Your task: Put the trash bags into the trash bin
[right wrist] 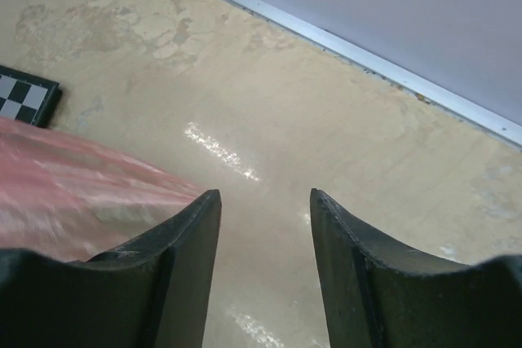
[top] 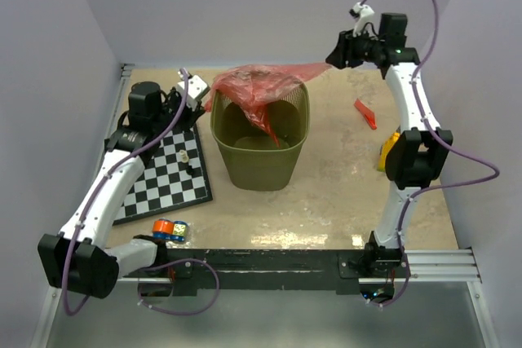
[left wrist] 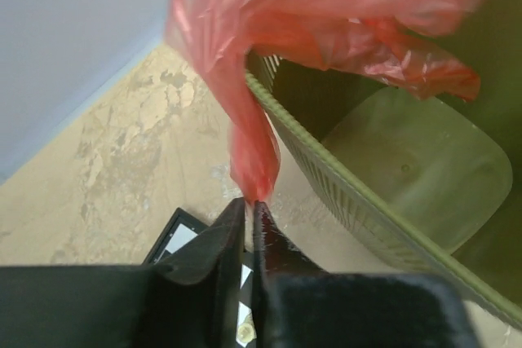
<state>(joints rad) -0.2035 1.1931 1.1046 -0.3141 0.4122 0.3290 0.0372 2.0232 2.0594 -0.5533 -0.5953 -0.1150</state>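
Observation:
The olive-green mesh trash bin (top: 261, 156) stands mid-table. A wide red-pink trash bag (top: 259, 87) lies spread over its mouth, one fold hanging inside. My left gripper (top: 201, 100) is at the bin's left rim, shut on the bag's corner. In the left wrist view the gripper (left wrist: 251, 201) pinches the twisted film (left wrist: 253, 144) beside the rim (left wrist: 342, 193). My right gripper (top: 333, 58) is open above the bag's right tip. In the right wrist view the gripper (right wrist: 265, 197) holds nothing, and the bag (right wrist: 81, 193) lies beside its left finger. A small red strip (top: 365, 113) lies on the table at right.
A chessboard (top: 167, 173) with small pieces lies left of the bin; its corner also shows in the right wrist view (right wrist: 20, 99). Toy blocks (top: 170, 230) sit near the left arm's base. A yellow object (top: 390, 148) is partly hidden behind the right arm. Walls enclose the table.

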